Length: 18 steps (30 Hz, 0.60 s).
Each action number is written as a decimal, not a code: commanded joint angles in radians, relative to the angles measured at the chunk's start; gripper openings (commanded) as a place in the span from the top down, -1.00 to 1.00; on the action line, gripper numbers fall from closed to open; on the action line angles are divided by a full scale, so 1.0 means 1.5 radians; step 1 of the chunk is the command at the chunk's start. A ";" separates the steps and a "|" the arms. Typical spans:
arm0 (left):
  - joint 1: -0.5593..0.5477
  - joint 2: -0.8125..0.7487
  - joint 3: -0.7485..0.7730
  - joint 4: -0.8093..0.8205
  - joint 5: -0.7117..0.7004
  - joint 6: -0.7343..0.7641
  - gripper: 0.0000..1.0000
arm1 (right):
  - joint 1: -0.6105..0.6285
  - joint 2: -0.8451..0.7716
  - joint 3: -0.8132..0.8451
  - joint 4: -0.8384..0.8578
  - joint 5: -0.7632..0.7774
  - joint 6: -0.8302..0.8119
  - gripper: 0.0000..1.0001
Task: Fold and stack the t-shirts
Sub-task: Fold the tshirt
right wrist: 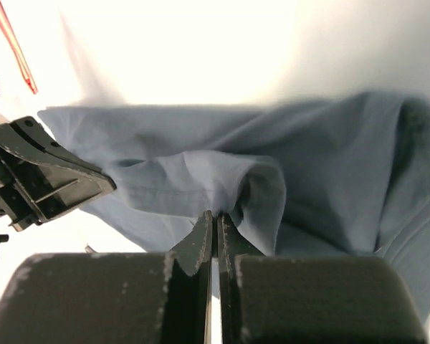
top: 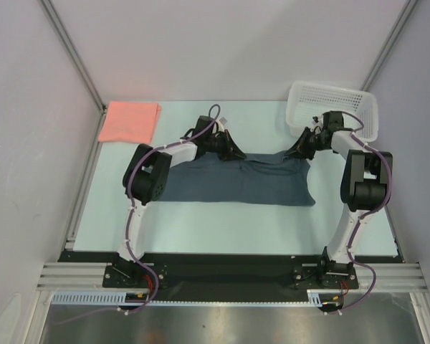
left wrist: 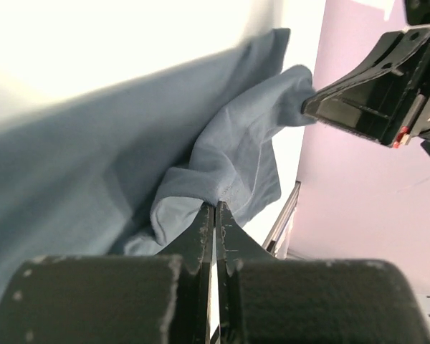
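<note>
Evidently left gripper [left wrist: 215,213] and right gripper [right wrist: 215,218] each pinch, jaws pressed together, the far edge of the blue-grey shirt [top: 236,188] lying centrally, presumably to draw it over for a fold (pink shirt [top: 130,122] lies folded, far-left corner).

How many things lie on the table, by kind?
Shirts: 2, the blue-grey shirt and the pink shirt
Basket: 1
Total: 3
</note>
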 commanded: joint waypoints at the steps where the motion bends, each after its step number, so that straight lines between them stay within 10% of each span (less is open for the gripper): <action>1: 0.002 0.015 0.036 0.025 0.018 -0.032 0.99 | -0.006 0.025 0.075 -0.030 -0.012 -0.026 1.00; 18: 0.009 -0.001 0.020 0.035 0.034 -0.043 0.99 | -0.003 0.013 0.115 -0.086 -0.022 -0.064 1.00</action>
